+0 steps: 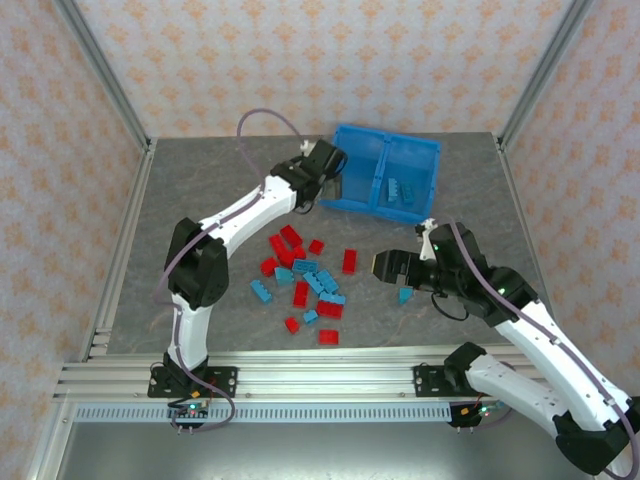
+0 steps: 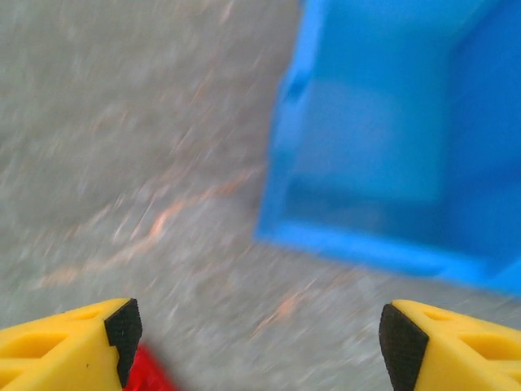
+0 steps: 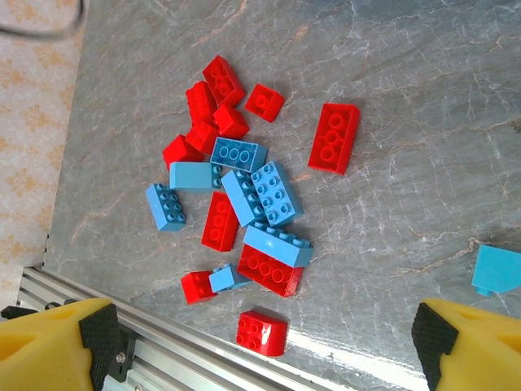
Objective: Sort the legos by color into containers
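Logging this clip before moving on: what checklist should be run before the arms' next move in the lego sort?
1. Fingers of the left gripper apart: ok.
2. The red brick beside one finger, free of the grip: ok.
3. The right gripper open and empty above the table: ok.
4. Right compartment of the bin holds light blue bricks, no red seen: ok.
5. Sorting finished: not ok, a mixed pile lies on the table.
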Controlling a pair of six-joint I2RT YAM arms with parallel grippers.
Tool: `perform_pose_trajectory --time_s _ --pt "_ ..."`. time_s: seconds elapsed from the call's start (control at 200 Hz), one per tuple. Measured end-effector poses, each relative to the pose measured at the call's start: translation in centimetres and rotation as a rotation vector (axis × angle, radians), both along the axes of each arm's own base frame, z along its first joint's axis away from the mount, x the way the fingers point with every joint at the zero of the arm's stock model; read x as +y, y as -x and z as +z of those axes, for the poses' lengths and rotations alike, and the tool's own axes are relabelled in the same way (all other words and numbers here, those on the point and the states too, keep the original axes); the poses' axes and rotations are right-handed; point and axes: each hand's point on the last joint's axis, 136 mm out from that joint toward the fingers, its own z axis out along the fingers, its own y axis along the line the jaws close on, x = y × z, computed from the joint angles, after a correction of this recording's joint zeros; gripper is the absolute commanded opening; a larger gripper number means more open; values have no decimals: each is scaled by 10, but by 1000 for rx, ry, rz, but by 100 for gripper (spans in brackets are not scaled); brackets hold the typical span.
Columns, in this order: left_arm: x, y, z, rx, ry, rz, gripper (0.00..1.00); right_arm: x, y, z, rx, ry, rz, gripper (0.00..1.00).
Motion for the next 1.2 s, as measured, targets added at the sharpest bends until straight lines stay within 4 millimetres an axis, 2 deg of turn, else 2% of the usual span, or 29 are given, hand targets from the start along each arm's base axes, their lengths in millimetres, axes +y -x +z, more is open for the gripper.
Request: perform_pose_trajectory --time_s 0.07,0.135,0.225,0.315,0.48,0.736,0.851,1.066,1.141,1.201 --pt "18 18 -28 84 -30 41 82 0 0 -1 6 2 -2 94" --pt "31 29 -46 142 -27 86 82 1 -1 -4 14 8 -1 94" --pt "46 40 -63 195 -6 163 80 2 -2 -6 23 14 -2 94" --pt "55 48 -71 223 12 234 77 2 -2 -6 24 12 -4 94" --pt "48 51 -75 247 80 280 66 1 -2 -5 26 3 -12 94" --pt "45 54 -102 305 86 322 68 -3 0 -3 16 6 -26 94" --pt "46 54 -107 314 82 329 68 -3 -1 -3 16 8 -28 94" --pt "46 55 -114 330 77 327 53 -2 -3 -8 32 20 -28 94" --pt "46 55 -123 344 57 318 53 -2 -3 -9 35 22 -28 94" --pt "43 51 -120 339 62 311 53 -2 -3 -9 35 22 -28 94"
